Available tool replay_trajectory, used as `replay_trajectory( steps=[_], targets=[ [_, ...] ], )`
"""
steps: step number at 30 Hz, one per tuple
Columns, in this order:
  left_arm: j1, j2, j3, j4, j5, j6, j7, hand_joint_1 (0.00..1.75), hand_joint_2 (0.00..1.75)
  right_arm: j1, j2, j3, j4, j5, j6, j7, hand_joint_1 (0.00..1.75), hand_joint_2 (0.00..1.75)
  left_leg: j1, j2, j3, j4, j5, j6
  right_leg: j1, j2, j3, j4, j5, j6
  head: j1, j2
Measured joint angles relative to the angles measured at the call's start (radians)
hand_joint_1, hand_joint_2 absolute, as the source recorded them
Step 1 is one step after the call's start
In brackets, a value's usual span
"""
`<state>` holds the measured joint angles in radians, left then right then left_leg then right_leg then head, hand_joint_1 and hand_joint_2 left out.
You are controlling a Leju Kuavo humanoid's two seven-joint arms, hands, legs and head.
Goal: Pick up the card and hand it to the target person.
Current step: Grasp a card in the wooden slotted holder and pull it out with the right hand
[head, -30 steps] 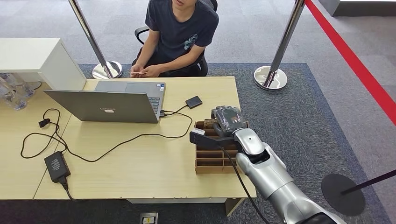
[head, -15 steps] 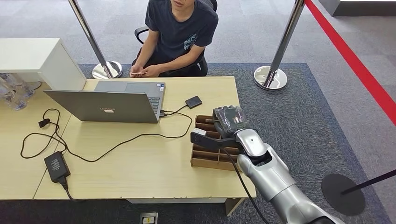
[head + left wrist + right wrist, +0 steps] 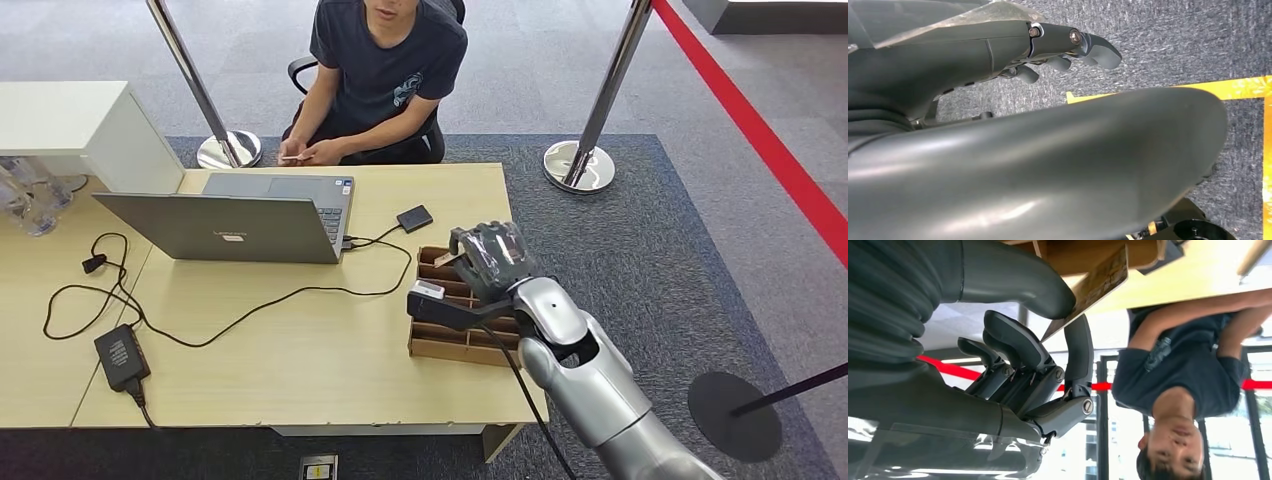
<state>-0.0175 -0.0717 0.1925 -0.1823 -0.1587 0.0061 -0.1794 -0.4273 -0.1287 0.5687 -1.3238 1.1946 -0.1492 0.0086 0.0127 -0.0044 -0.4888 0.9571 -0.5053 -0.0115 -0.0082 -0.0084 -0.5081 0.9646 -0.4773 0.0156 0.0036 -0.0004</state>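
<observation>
- Card (image 3: pixel 1093 287) pinched between thumb and one finger of right hand (image 3: pixel 490 258), sitting centre-right of the head view; tan edge of card (image 3: pixel 447 259) poking out on the hand's left side there.
- Other fingers (image 3: pixel 1013 345) of that hand curled loosely beside the pinching one, touching nothing.
- Hand raised just above the upper end of a brown slotted card holder (image 3: pixel 438 340), at the right end of the counter (image 3: pixel 300 370).
- Silver right arm (image 3: pixel 590 380) rising from the lower right of the frame, a black cable along it.
- Left hand (image 3: pixel 1068 47) hanging over grey carpet with a yellow floor line, fingers open, nothing held.
- Small black device (image 3: pixel 414 218) above and left of the holder, wired to an open grey laptop (image 3: pixel 225 225) at upper left of the counter.
- Black power brick (image 3: pixel 122 356) and looping cable at lower left of the counter.
- Person (image 3: pixel 385 75) in dark shirt seated at top centre, behind the counter, both hands together at its far edge.
- Chrome posts (image 3: pixel 600 100) on grey carpet either side of the person; red barrier belt (image 3: pixel 760 130) at upper right.
</observation>
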Motion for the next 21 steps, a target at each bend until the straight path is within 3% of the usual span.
replay_trajectory(
  steps=[13, 21],
  targets=[
    [-0.003, 0.0, 0.001, 0.0, -0.003, 0.0, -0.005, 0.0, 0.0, -0.01, -0.026, -0.015, -0.077, -0.079, 0.013, -0.041, 1.75, 1.75, 0.0, 0.0, -0.001, 0.0, 0.0, 0.0, 0.0, 0.0, 0.0, 0.0, 0.0, 0.0, 0.0, 0.0],
    [-0.004, -0.004, 0.006, 0.0, -0.003, 0.0, -0.005, 0.0, 0.0, -0.084, 0.018, -0.035, 0.028, -0.092, -0.019, -0.03, 1.75, 1.75, 0.0, 0.0, -0.001, 0.0, 0.0, 0.0, 0.0, 0.0, 0.0, 0.0, 0.0, 0.0, 0.0, 0.0]
  ],
)
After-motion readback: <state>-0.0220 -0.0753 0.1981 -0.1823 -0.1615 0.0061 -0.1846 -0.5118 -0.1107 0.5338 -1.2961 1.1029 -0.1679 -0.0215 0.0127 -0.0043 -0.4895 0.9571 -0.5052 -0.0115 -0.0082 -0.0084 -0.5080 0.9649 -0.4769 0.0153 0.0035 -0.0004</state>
